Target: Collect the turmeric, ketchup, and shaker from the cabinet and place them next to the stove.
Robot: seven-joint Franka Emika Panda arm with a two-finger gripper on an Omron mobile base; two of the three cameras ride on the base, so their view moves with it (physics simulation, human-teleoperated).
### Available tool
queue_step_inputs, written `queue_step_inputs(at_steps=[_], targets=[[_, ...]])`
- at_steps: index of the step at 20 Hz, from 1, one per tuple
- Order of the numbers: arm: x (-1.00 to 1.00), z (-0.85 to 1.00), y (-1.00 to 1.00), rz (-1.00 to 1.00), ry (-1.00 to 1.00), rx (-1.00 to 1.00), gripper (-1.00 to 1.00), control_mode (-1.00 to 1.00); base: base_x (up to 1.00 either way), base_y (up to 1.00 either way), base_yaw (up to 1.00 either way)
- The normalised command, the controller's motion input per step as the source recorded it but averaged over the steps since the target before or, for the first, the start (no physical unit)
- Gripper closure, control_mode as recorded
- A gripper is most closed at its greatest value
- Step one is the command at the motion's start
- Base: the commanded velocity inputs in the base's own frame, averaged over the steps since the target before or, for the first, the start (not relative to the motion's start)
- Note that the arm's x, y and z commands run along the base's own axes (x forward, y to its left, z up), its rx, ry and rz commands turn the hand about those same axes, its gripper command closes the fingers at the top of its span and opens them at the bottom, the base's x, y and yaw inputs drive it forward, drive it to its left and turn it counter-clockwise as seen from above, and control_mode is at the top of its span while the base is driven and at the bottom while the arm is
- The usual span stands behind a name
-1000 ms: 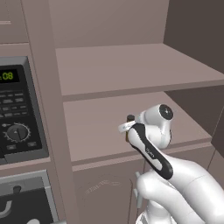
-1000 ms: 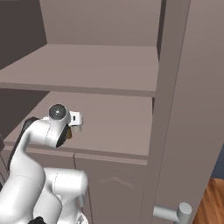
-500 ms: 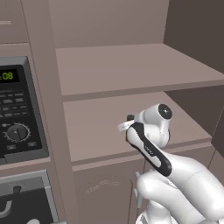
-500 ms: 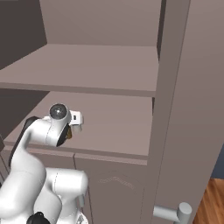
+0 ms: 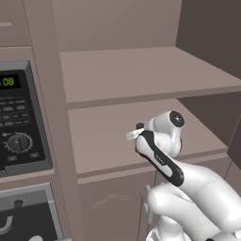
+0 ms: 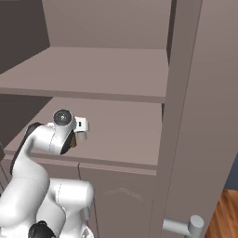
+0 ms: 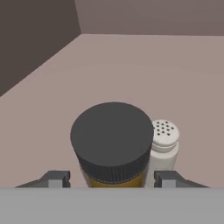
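Scene: A white robot arm reaches into the cabinet, a taupe-brown unit with two open shelves above a pair of small doors.
Gripper: In the hand view the gripper sits low on the lower shelf, its two dark fingertips flanking the turmeric jar, one on each side.
Finger state: Small gaps show between each tip and the jar's body, so the jaws straddle the jar without visibly pressing it; whether they grasp it cannot be told.
Turmeric: The turmeric stands upright on the lower shelf, its dark round cap facing the camera and a band of mustard-yellow body showing beneath.
Shaker: The shaker, pale with a perforated top, stands upright just beside the jar on the hand view's right, seemingly touching it, partly hidden behind the cap.
Arm: In the left base view the wrist bends over the front edge of the lower shelf; in the right base view it hangs at the shelf's left front.
Surroundings: An oven control panel with a green clock and dial sits left of the cabinet; a silver handle shows at lower right in the right base view.
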Motion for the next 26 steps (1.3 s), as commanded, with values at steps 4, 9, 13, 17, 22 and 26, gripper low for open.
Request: queue_step_inputs(at_steps=[4, 9, 13, 17, 22, 26], targets=[[0.01, 0.0, 0.0, 0.0, 0.0, 0.0, 1.0, -1.0, 0.0, 0.0, 0.0], [0.0, 0.0, 0.0, 0.0, 0.0, 0.0, 1.0, -1.0, 0.0, 0.0, 0.0], [0.0, 0.0, 0.0, 0.0, 0.0, 0.0, 1.0, -1.0, 0.0, 0.0, 0.0], [-0.23, 0.0, 0.0, 0.0, -0.04, 0.0, 1.0, -1.0, 0.0, 0.0, 0.0], [-0.54, 0.0, 0.0, 0.0, -0.06, 0.0, 1.0, -1.0, 0.0, 0.0, 0.0], [-0.66, 0.0, 0.0, 0.01, -0.06, 0.0, 1.0, -1.0, 0.0, 0.0, 0.0]])
